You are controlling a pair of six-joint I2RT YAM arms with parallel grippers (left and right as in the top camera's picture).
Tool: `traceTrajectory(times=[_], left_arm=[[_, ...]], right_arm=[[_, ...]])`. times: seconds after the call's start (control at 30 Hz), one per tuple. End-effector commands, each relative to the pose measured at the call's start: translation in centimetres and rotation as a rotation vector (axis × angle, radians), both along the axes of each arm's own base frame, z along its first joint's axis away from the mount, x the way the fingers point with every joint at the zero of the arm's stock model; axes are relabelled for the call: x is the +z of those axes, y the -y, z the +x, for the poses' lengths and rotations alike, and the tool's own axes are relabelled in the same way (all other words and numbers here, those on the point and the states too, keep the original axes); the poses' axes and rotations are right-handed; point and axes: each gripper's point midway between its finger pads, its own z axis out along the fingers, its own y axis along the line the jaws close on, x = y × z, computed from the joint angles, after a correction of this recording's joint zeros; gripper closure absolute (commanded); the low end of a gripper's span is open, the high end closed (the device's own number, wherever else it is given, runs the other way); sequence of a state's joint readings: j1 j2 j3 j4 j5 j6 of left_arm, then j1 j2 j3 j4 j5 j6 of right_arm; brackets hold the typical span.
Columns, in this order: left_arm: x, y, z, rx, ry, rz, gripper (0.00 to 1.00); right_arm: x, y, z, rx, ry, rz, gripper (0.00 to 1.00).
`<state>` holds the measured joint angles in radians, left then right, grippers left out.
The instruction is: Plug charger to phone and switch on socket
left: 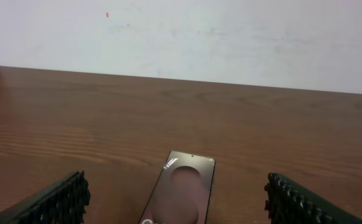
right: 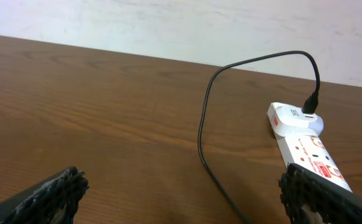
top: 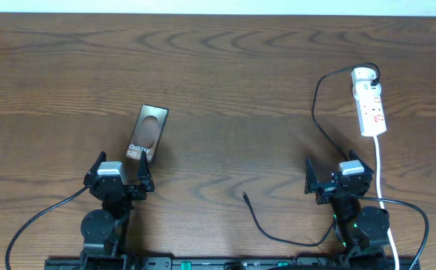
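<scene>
The charger (right: 199, 134) is seated in the socket (top: 370, 105) at right, its tip left loose on the surface, apart from the phone (top: 148, 131). Left claw (top: 120, 168) and right claw (top: 338, 174) are spread wide, empty; switching is judged undone.

Dark brown wood-grain table (top: 225, 67). Lying flat on it just ahead of the left tool (top: 121, 172): the phone (top: 148, 133), lettered face up, far end angled slightly rightward. Ahead of the right tool (top: 338, 174) and a little to its right: the socket (top: 371, 105), white cord (top: 378, 161) trailing back past that tool. Plugged in at the socket's far end: the charger (top: 313, 109), curving left and back along the table, connector tip (top: 245, 196) lying loose to the left of the right tool, well apart from the phone.
</scene>
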<state>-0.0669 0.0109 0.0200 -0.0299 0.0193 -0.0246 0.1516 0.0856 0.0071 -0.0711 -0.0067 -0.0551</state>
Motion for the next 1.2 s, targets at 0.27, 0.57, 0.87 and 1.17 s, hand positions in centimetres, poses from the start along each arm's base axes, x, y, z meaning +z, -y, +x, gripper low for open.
traceTrajectory(times=[0.27, 0.57, 0.87, 1.17], left_arm=[[-1.72, -0.79, -0.1, 0.041, -0.054, 0.026, 0.11], [-1.72, -0.79, -0.1, 0.041, -0.054, 0.026, 0.11], [-1.69, -0.69, -0.09, 0.035, -0.052, 0.024, 0.11], [-1.12, -0.66, -0.12, 0.037, -0.041, -0.008, 0.11]], right_arm=[[-0.21, 0.32, 0.03, -0.016, -0.008, 0.004, 0.01], [-0.21, 0.32, 0.03, -0.016, -0.008, 0.004, 0.01], [-0.21, 0.32, 0.03, -0.016, -0.008, 0.004, 0.01], [-0.21, 0.32, 0.03, -0.016, -0.007, 0.003, 0.01]])
